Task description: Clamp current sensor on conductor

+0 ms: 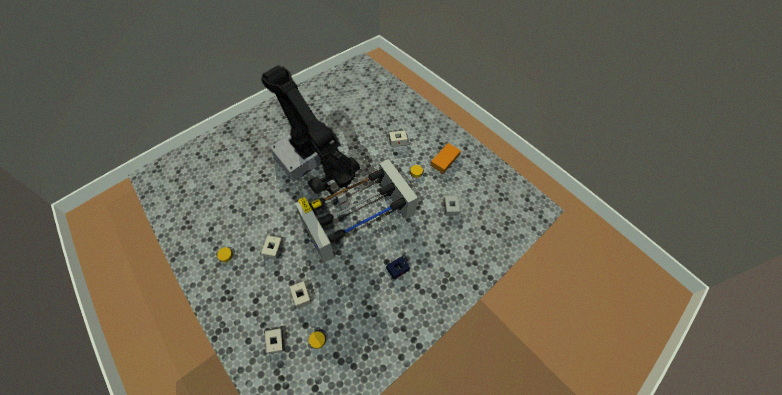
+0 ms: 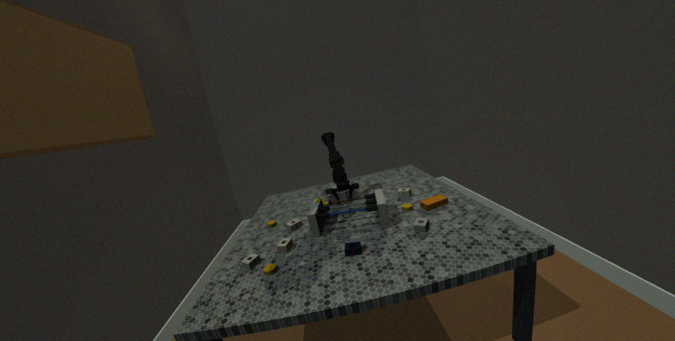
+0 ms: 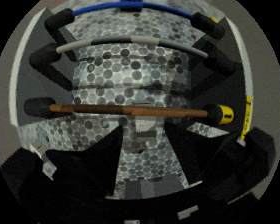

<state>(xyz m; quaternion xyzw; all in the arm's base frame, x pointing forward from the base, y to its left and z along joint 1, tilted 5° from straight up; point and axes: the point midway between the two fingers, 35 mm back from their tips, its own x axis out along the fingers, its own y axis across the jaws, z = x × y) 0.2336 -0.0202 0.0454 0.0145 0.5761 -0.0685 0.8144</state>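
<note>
Mid-bench (image 1: 492, 261) stands a fixture of two end blocks, one left (image 1: 316, 231) and one right (image 1: 400, 184), with three conductors (image 1: 367, 219) strung between them, one behind another. The arm (image 1: 306, 124) rises at the far side of the fixture, its base (image 1: 287, 160) just behind. Small square blocks (image 1: 271, 245) and discs (image 1: 224, 254) lie scattered to the left and near side; others lie right, beside a bar (image 1: 445, 157).
</note>
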